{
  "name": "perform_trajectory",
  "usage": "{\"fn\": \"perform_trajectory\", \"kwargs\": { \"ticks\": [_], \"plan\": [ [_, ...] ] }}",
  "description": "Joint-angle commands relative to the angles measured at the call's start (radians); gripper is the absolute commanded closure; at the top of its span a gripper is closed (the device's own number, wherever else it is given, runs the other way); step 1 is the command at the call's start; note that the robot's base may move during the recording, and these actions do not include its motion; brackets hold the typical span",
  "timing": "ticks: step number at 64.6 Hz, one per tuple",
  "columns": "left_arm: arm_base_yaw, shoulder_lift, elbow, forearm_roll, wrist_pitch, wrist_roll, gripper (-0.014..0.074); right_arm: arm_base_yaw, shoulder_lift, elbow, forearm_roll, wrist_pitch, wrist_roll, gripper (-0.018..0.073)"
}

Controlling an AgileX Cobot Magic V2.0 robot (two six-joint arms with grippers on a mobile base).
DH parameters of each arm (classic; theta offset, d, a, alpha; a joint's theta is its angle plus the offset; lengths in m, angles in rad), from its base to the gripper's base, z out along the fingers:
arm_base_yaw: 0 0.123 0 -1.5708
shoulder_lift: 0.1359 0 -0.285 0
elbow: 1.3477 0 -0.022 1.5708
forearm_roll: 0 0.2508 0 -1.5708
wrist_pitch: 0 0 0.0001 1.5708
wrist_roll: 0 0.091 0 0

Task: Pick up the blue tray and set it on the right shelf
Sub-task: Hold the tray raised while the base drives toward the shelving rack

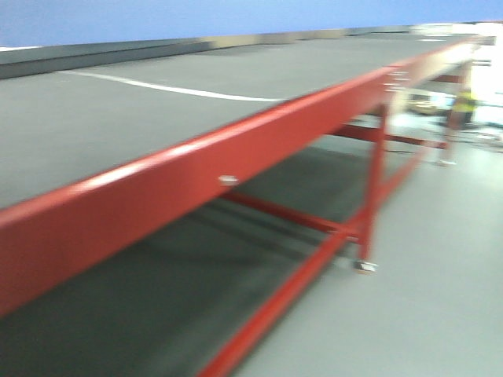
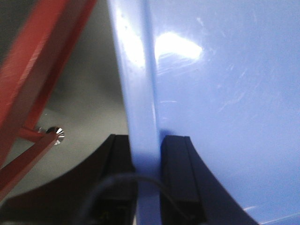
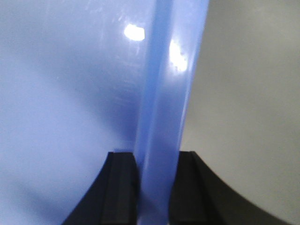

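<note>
The blue tray [image 2: 225, 93] fills most of the left wrist view as a glossy, pale blue surface. My left gripper [image 2: 147, 146] is shut on its rim, with one black finger [image 2: 176, 173] on each side. In the right wrist view the blue tray [image 3: 70, 93] lies to the left, and my right gripper [image 3: 154, 161] is shut on its opposite rim in the same way. The tray hangs in the air between both grippers. Neither gripper appears in the front view, but the tray does, along the top edge. The right shelf is out of view.
A long table with a red metal frame [image 1: 236, 169] and a dark grey carpeted top [image 1: 157, 110] runs diagonally across the blurred front view. Its red legs end in a metal foot [image 1: 364, 266] on the grey floor [image 1: 440, 298]. The red frame [image 2: 28, 84] passes left of the tray.
</note>
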Motion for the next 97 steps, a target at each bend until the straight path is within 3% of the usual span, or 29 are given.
{"fn": "perform_trajectory", "kwargs": {
  "ticks": [1,97],
  "plan": [
    [-0.016,-0.033,-0.033,-0.046,0.039,0.036,0.0645,0.0,-0.025,-0.027,-0.005,-0.064,-0.024,0.0503],
    [-0.016,-0.033,-0.033,-0.046,0.039,0.036,0.0645,0.0,-0.025,-0.027,-0.005,-0.064,-0.024,0.0503]
  ]
}}
